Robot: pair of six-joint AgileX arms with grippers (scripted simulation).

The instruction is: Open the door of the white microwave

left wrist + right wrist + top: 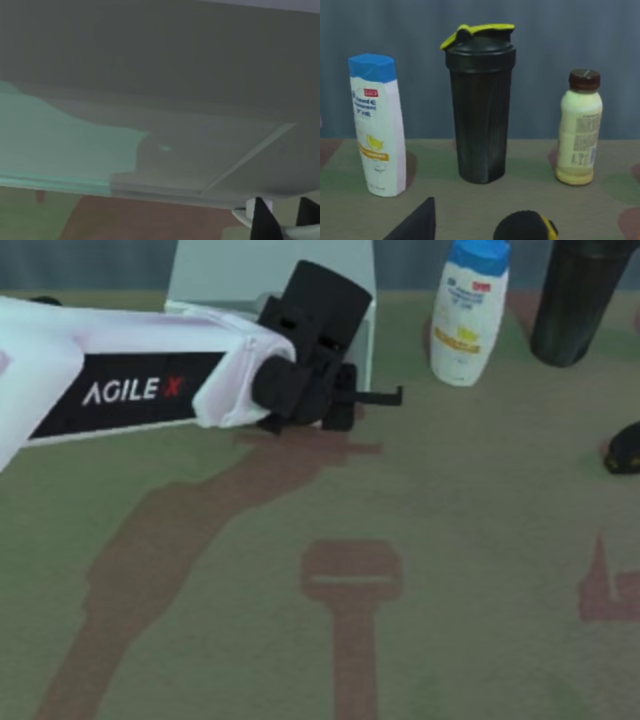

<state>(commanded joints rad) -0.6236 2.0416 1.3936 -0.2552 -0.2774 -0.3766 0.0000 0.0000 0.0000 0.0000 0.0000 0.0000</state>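
The left gripper (pixel 385 397) sits at the front of the microwave (pixel 215 275), far left; whether it grips the door (pixel 165 135) I cannot tell. The right arm is parked right.

White microwave (pixel 215 275) with pale teal floor, white blue-capped bottle (pixel 469 312), black yellow-lidded shaker (pixel 479 102), green-brown camouflage table (pixel 480 570).

The left arm (pixel 120 380) bears "AGILE" in white and "X" in red on black; the bottle labels (pixel 372 130) are unreadable.
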